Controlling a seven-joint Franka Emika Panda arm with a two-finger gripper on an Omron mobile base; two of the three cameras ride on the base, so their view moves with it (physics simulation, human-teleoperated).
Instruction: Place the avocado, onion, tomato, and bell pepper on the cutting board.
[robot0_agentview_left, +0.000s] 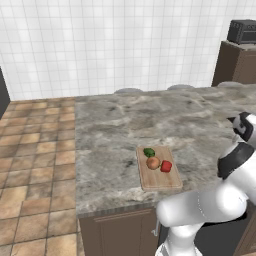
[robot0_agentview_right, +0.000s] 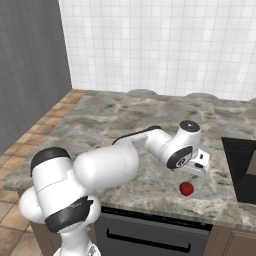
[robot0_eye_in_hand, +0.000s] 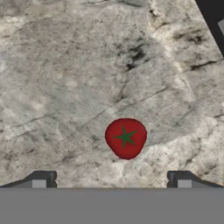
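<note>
The wooden cutting board (robot0_agentview_left: 159, 181) lies near the counter's front edge. On it sit the dark green avocado (robot0_agentview_left: 149, 152), the tan onion (robot0_agentview_left: 153, 162) and the red bell pepper (robot0_agentview_left: 166, 166), close together. The round red tomato (robot0_agentview_right: 186, 188) rests apart on the marble counter, near its front edge and beside the cooktop. My gripper (robot0_agentview_right: 194, 174) hovers just above and slightly behind it. In the hand view the tomato (robot0_eye_in_hand: 126, 138), with its green star on top, lies a little above the gripper (robot0_eye_in_hand: 111, 180). The jaws stand wide open with nothing between the fingertips (robot0_eye_in_hand: 43, 179).
A black cooktop (robot0_agentview_right: 241, 170) is set into the counter right of the tomato; its dark corner (robot0_eye_in_hand: 214, 15) shows in the hand view. A dark toaster oven (robot0_agentview_left: 243, 31) sits on a brown cabinet at the back right. Tiled floor lies left of the counter.
</note>
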